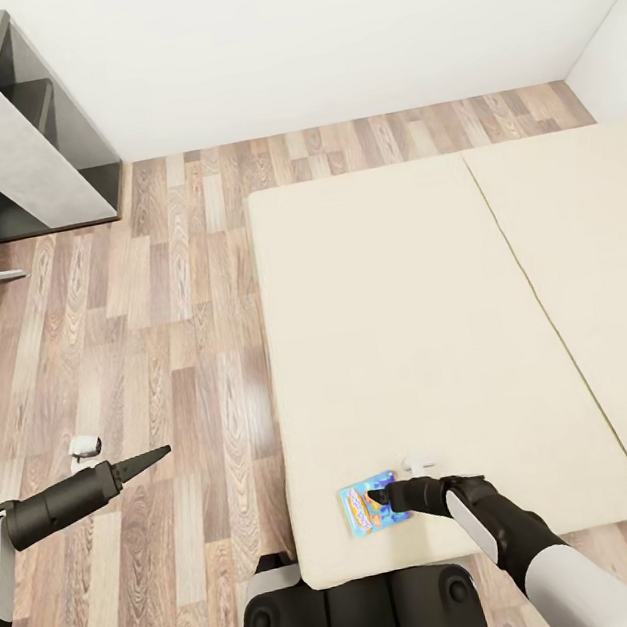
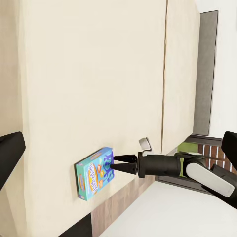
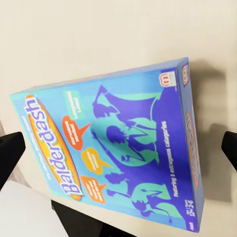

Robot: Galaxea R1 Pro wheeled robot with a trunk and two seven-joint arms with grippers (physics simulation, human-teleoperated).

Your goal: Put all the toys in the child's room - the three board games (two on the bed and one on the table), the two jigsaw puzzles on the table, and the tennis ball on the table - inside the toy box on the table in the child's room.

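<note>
Head view shows the open right claw [image 1: 381, 497] at the blue game box [image 1: 370, 504], at 6 o'clock on the bed [image 1: 409, 339]; it looks light and stiff, so pinch its thin edges.

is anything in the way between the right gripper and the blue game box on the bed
Nothing visible. The right gripper sits right at the blue game box near the edge of the bed, its open fingers straddling the box's top face, with only bare cream cover around it.
</note>
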